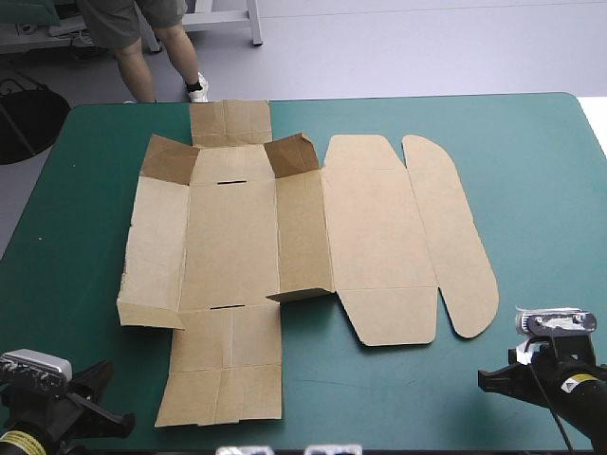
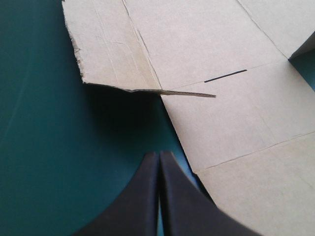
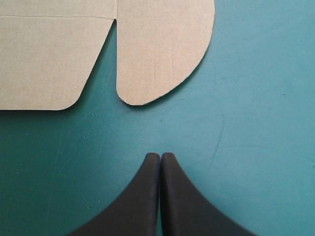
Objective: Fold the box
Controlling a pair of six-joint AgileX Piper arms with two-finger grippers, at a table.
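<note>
Our brown box [image 1: 228,237] lies mostly flat across the middle of the teal-green tabletop [image 1: 531,171], two side walls [image 1: 303,232] half raised, the lid [image 1: 379,237] spread flat to the right. The left gripper [image 2: 158,155] and right gripper [image 3: 160,156] sit off its near corners, jaws pressed together, empty. We judge it best to part the jaws first, then lift a wall along its scored crease.

A wide worktop [image 1: 531,171] with rounded far corners wears a smooth teal-green cover [image 3: 246,98], its surface marked by faint scratches and scuffs on its right side.
</note>
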